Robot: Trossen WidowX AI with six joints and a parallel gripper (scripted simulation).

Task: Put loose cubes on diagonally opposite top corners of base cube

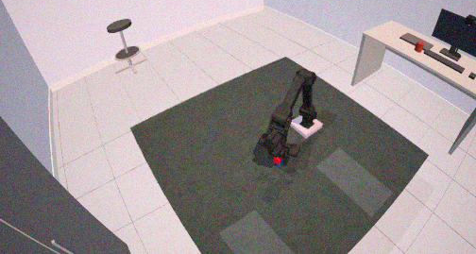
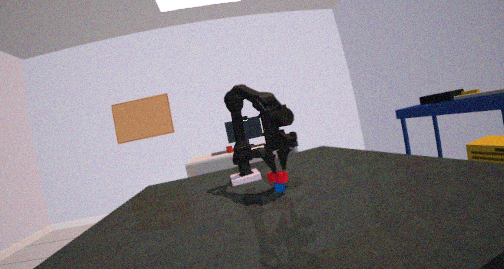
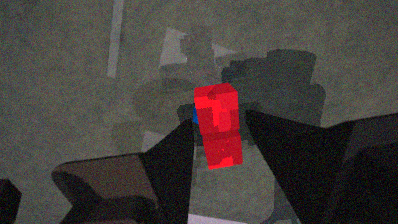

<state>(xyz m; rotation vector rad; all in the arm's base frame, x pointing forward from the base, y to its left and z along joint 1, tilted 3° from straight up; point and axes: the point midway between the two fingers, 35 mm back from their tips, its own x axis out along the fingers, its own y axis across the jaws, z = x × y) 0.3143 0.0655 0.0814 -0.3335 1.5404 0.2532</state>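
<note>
Two bright red cubes (image 1: 277, 160) (image 2: 278, 177) (image 3: 218, 112), their faces patched with darker red shadow, sit side by side, close together, atop the blue base cube (image 1: 281, 162) (image 2: 280, 188) (image 3: 195, 116). Any gap between them is too small to tell. Above the base cube, the gripper (image 1: 280, 154) (image 2: 280, 169) (image 3: 218, 120) is open, its fingers straddling red but gripping nothing. Dark matting (image 1: 203, 127) (image 2: 190, 235) (image 3: 50, 75) spreads beneath the base cube.

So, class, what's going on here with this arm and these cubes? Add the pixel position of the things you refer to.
A black arm (image 1: 281, 114) (image 2: 272, 110) is stacking cubes on a dark mat (image 1: 198, 142) (image 2: 200, 230). Two red cubes (image 1: 277, 160) (image 2: 277, 177) (image 3: 217, 125) now sit side by side on top of a blue one (image 2: 279, 188) (image 3: 195, 116). The gripper (image 2: 280, 171) (image 3: 218, 120) is partly open around the reds, with its fingers apart. It has yet to withdraw.
</note>
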